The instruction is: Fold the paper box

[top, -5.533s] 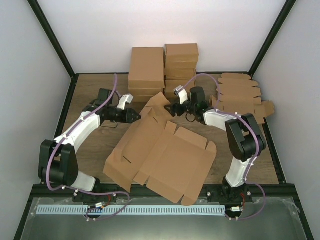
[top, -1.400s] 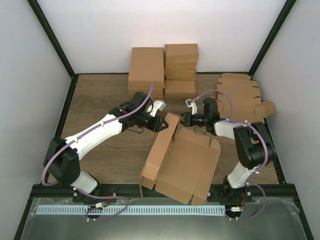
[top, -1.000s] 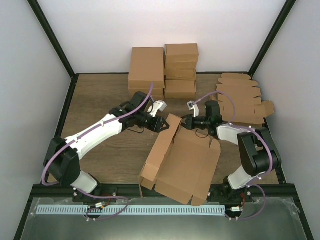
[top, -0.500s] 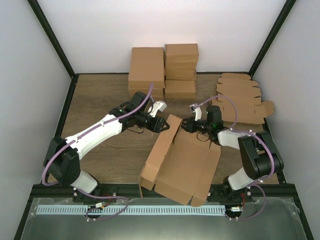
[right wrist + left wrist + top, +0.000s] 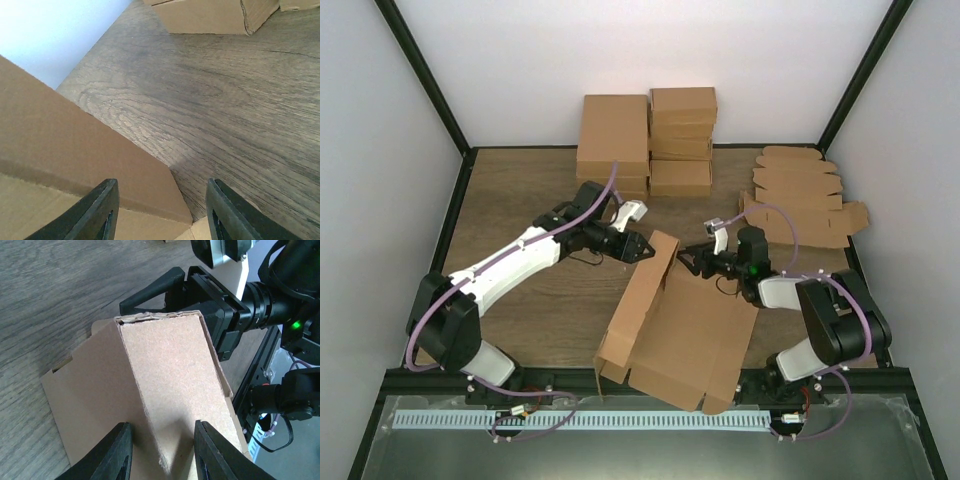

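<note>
Half-formed paper box (image 5: 685,335) near the table's (image 5: 510,210) front edge, its left wall (image 5: 638,295) raised — left gripper (image 5: 644,247), fingers spread, straddles the wall's far end; right gripper (image 5: 694,259), likewise spread, faces it. Best to crease squarely, supporting both sides.

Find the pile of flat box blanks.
Top view: the flat box blanks lie far right on the table, right of the stacked folded boxes.

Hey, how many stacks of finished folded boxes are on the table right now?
2. The left stack sits at the back, near centre; the right stack stands directly beside it. Boxes behind them may be hidden.
</note>
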Motion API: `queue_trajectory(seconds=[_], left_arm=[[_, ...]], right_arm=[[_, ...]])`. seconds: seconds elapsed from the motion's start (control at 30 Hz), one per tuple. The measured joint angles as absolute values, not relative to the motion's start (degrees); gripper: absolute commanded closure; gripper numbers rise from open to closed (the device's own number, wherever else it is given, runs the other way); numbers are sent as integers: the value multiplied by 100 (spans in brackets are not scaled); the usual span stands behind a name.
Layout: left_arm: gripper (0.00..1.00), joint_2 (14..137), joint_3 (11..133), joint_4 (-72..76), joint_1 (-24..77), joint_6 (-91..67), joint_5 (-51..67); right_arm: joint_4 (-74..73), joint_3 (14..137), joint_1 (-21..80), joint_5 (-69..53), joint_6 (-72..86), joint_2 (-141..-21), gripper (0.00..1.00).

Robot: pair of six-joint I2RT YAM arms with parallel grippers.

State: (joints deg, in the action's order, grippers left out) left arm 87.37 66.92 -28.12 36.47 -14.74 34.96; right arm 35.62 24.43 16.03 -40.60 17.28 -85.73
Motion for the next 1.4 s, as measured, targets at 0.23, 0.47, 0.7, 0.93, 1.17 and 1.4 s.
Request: queue_trajectory(seconds=[0.23,0.47,0.7,0.93,1.17,1.4], left_arm=[[64,8737,6659,-2788,3496,-1455,3675],[64,8737,6659,-2786,3398,-1380,3795],[64,8737,6657,-2788,3378,-1323,3830],[63,8737,6659,-2794,3374,-1286,3872],[63,8737,6659,-2818,3371,-1177,3957],[63,8737,6659,-2858,3363,-1127,4167]], right_arm=[[3800,2257,1719,-3920,1634,-8497,49],[4001,1903,1778,-3837,1559,-8180,39],[4108,1914,2246,-3732,1243,-8208,38],[4134,2001,2362,-3697,1046,-8287,38],[4130,2215,2425,-3575,941,-8444,36],[4202,2388,2429,-3310,884,-8678,33]])
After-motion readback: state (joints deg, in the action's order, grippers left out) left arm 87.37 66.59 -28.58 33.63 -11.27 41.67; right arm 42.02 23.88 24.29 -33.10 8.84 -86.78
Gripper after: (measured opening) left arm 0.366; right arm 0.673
